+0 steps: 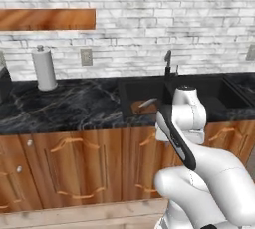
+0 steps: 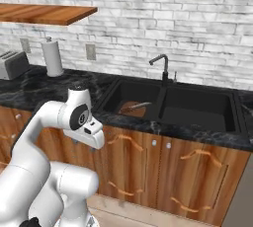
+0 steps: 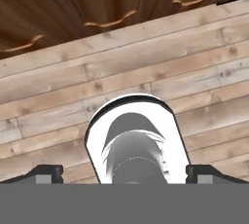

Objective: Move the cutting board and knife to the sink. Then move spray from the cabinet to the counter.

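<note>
The brown cutting board lies in the left basin of the sink, and the knife rests on it with its silvery blade showing. My gripper points down at the wooden floor in front of the cupboards. It is open and holds nothing, with its fingertips far apart. The arm is folded low in front of the black counter. The cabinet shelf hangs at the upper left. The spray is out of view.
A paper towel roll stands at the back of the counter, with a toaster to its left. The faucet rises behind the sink. Wooden cupboards with curved handles run below.
</note>
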### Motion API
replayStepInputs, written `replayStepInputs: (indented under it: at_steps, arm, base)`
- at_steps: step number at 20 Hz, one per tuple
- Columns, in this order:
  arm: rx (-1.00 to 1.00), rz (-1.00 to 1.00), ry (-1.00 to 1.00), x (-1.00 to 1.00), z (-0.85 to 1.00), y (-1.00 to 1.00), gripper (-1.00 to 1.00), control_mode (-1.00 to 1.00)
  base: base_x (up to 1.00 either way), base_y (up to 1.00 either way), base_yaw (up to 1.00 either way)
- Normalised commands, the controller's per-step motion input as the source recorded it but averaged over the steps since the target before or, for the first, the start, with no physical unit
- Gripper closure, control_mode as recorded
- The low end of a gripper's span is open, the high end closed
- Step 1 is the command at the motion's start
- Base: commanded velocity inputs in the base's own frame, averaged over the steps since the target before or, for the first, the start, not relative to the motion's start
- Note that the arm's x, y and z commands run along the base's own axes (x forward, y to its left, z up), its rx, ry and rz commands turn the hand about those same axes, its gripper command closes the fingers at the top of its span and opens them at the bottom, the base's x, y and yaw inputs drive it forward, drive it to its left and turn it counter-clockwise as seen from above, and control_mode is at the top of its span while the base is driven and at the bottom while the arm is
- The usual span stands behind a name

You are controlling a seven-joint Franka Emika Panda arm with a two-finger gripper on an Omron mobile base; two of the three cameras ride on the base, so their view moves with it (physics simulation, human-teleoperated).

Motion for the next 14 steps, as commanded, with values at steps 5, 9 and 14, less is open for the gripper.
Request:
replayStepInputs:
  at_steps: [5, 9, 14]
  arm:
    - [0.0, 0.0, 0.0, 0.0, 0.0, 0.0, -1.0, 1.0]
    - [0.0, 0.0, 0.0, 0.0, 0.0, 0.0, -1.0, 1.0]
    - [0.0, 0.0, 0.0, 0.0, 0.0, 0.0, -1.0, 1.0]
  base:
    - [-0.67, 0.0, 0.26]
    - [-0.44, -0.02, 0.79]
    - [-0.31, -0.06, 0.92]
